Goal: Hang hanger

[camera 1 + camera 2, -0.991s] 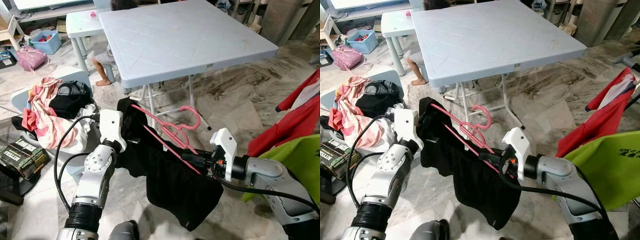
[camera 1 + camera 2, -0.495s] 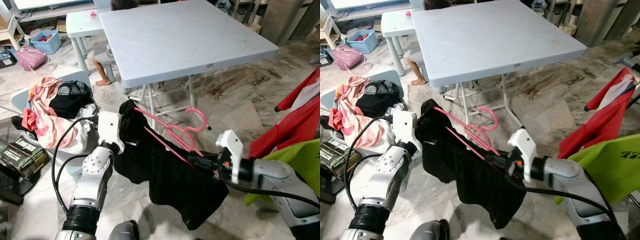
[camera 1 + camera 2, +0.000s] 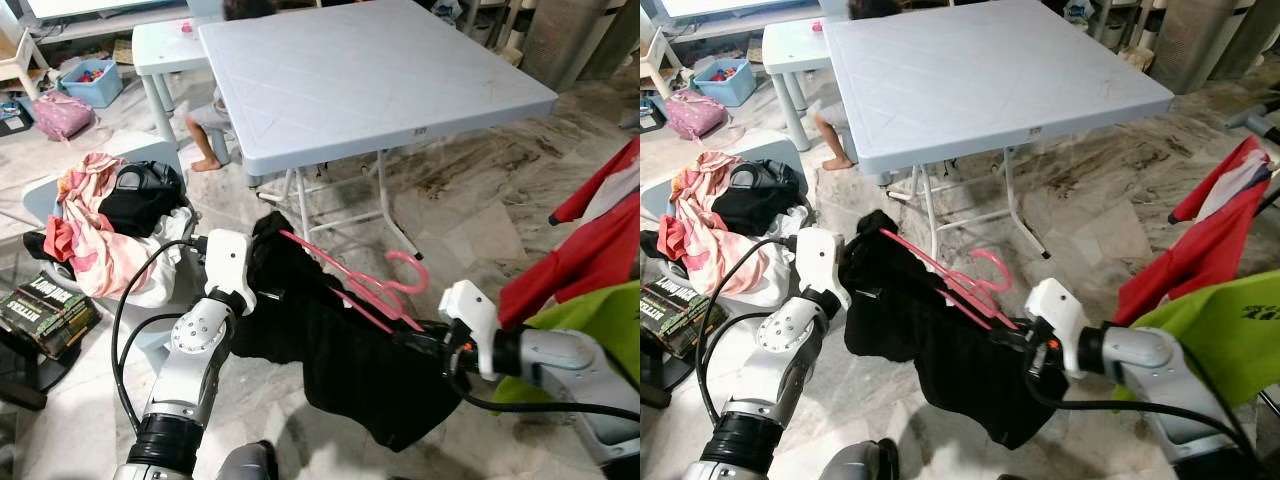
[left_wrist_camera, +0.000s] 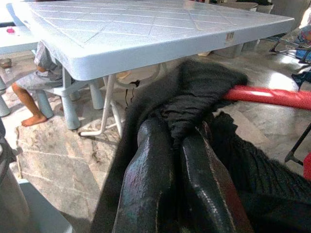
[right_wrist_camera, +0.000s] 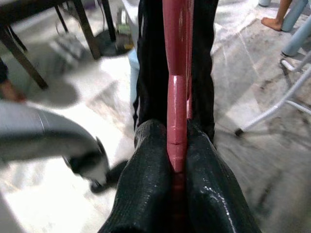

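Both grippers clamped: right gripper (image 5: 177,160) pinching pink hanger (image 3: 350,283); left gripper (image 4: 177,145) gripping black garment (image 3: 340,350).

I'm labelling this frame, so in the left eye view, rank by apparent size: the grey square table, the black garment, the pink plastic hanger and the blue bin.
1. Grey square table
2. Black garment
3. Pink plastic hanger
4. Blue bin, though it sits farthest from the camera.

Pink plastic hanger (image 3: 352,283), held in the air, tilted: one end high by the left gripper (image 3: 262,291), other end low at the right gripper (image 3: 412,340). Hook (image 3: 408,270) curls upward near the low end. Black garment (image 3: 345,350) draped over it, hanging below.
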You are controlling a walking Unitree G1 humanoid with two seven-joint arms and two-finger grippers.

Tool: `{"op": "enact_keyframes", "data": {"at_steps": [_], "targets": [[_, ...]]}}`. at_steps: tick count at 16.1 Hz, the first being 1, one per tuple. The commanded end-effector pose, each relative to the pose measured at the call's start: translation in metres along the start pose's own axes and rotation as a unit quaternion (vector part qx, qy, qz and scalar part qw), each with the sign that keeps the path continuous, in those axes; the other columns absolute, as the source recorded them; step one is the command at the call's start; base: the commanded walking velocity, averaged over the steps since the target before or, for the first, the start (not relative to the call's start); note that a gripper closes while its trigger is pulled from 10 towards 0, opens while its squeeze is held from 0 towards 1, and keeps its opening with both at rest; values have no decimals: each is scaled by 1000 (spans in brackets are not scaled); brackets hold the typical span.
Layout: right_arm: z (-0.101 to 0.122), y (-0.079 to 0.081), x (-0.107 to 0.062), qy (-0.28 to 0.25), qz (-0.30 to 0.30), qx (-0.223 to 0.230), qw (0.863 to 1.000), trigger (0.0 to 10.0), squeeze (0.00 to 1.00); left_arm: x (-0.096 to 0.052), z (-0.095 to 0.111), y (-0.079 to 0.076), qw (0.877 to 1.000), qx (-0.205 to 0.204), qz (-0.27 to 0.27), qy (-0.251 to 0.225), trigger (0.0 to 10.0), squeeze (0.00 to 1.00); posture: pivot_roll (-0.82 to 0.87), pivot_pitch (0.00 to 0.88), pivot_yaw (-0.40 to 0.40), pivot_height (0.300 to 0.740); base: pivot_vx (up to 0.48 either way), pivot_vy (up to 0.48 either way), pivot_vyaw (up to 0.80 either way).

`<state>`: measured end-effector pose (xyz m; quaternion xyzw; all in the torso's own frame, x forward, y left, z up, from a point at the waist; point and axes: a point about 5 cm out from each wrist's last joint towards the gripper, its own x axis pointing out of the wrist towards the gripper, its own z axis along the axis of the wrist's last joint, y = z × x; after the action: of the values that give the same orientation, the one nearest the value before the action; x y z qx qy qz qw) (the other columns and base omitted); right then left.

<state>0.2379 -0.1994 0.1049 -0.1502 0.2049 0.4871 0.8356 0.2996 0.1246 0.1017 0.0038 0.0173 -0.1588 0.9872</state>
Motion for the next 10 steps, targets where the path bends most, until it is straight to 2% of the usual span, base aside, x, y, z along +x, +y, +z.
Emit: {"op": "enact_keyframes", "data": {"at_steps": [1, 3, 4, 5, 7, 8, 9, 10], "targets": [[-29, -2, -13, 82, -15, 12, 996, 10000, 0, -6, 12, 38, 997, 16, 76, -20, 0, 0, -87, 61, 22, 740, 0, 0, 0], [-29, -6, -12, 90, -38, -14, 995, 10000, 0, -4, 11, 36, 997, 14, 68, -18, 0, 0, -88, 60, 22, 740, 0, 0, 0], [-18, -10, -7, 69, -65, -43, 995, 10000, 0, -1, 12, 34, 998, 13, 63, -17, 0, 0, -93, 59, 24, 740, 0, 0, 0], [-9, -15, -4, 49, -87, -49, 994, 10000, 0, 0, 12, 34, 998, 12, 60, -15, 0, 0, -92, 59, 24, 740, 0, 0, 0], [8, -22, -1, -21, -111, -32, 993, 10000, 0, 0, 11, 34, 998, 14, 62, -11, 0, 0, -92, 58, 24, 740, 0, 0, 0], [20, -26, 0, -58, -128, -43, 989, 10000, 0, -1, 9, 36, 997, 14, 72, -5, 0, 0, -90, 57, 23, 740, 0, 0, 0], [22, -28, 0, -67, -133, -41, 988, 10000, 0, -1, 8, 36, 997, 14, 73, -2, 0, 0, -90, 57, 23, 740, 0, 0, 0], [33, -32, 3, -105, -153, -31, 982, 10000, 0, -3, 1, 36, 997, 9, 74, 12, 0, 0, -85, 55, 20, 740, 0, 0, 0]]}}
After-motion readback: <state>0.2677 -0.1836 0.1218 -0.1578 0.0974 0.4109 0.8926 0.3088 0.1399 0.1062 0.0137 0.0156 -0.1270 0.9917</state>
